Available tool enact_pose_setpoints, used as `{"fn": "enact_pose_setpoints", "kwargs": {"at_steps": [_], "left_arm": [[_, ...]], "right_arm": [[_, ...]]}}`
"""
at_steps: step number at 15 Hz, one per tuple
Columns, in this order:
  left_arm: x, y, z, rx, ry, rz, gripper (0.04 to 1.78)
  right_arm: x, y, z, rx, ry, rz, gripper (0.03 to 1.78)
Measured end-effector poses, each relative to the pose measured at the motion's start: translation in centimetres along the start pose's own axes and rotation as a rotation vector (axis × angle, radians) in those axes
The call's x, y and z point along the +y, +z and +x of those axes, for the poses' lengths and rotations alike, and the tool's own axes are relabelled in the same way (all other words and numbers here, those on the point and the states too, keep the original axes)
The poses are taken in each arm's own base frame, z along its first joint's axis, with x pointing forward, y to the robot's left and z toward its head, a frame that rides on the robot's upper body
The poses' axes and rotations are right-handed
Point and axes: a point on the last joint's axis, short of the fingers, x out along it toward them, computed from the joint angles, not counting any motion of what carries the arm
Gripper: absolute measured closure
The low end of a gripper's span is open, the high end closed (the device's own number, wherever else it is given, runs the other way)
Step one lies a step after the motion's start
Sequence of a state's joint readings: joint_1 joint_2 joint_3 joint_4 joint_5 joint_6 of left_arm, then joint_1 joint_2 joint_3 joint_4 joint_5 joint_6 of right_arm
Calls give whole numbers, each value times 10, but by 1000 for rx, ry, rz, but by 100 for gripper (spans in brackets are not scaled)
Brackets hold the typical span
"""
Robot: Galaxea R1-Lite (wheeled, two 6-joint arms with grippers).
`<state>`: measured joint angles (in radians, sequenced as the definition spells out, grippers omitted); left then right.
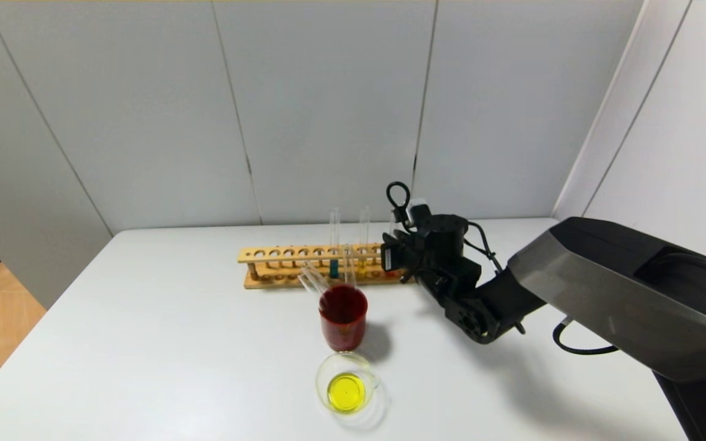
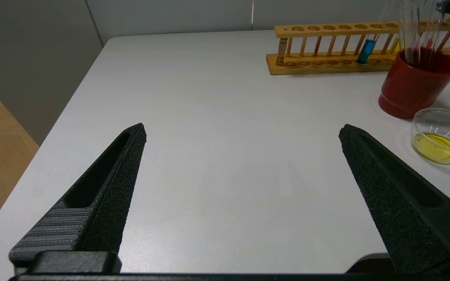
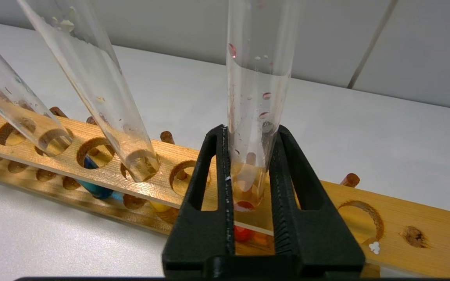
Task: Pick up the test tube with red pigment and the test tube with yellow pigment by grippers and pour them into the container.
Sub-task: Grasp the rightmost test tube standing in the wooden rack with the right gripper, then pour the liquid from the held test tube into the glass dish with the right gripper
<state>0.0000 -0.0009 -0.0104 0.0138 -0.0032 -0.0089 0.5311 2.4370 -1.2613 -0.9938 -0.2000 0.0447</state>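
My right gripper (image 3: 250, 130) is shut on the test tube with red pigment (image 3: 257, 78), which stands upright in the wooden rack (image 3: 404, 218); its red liquid (image 3: 242, 233) shows below the top board. In the head view the right gripper (image 1: 390, 252) is at the rack's right end. The test tube with yellow pigment (image 1: 363, 239) stands in the rack just to its left and also shows in the right wrist view (image 3: 104, 97). The container (image 1: 323, 372), a clear glass dish holding yellow liquid, sits near the table's front. My left gripper (image 2: 242, 128) is open and empty over bare table.
A dark red cup (image 1: 343, 318) holding empty glass tubes stands between the rack (image 1: 279, 254) and the container. A teal-liquid tube (image 1: 334, 245) stands in the rack. The table's left edge (image 2: 72, 89) drops off to a wooden floor.
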Motion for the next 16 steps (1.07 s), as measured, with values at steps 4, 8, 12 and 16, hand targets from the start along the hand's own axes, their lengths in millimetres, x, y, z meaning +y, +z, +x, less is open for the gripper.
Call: {"fn": "enact_pose_setpoints", "kwargs": {"at_steps": [4,8,12,16], "left_arm": [[0,0,0,0,0,0,7],[0,0,0,0,0,0,7],[0,0,0,0,0,0,7],[0,0,0,0,0,1,7]], "right_arm": [[0,1,0,-3,-2,4,148],[-2,22,-6,-49,18,17,148],[-3,67,-23,-151,50,32,148],[-6,117,-50,-262,54,42,148]]}}
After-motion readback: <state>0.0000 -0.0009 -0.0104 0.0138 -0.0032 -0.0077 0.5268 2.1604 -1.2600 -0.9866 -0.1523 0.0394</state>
